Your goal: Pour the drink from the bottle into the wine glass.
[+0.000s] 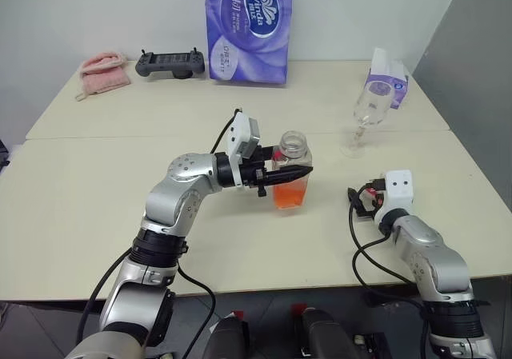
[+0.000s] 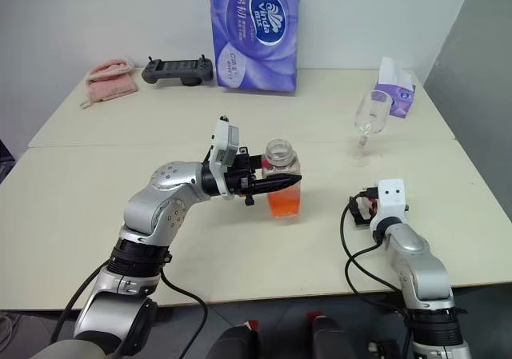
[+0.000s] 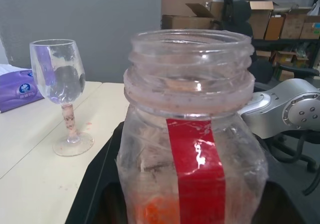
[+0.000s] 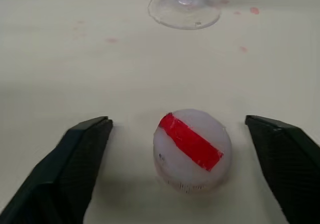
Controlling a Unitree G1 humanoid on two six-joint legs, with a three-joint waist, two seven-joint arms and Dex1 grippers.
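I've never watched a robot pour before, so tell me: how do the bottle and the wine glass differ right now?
The bottle is clamped in the left pincer; the wine glass stands free on the table, apart from both pincers. The bottle holds orange-red drink in its lower part; the glass holds none. The bottle is squat and wide-mouthed with a red label strip, while the glass is stemmed on a round foot. Both are clear, upright and open-topped.
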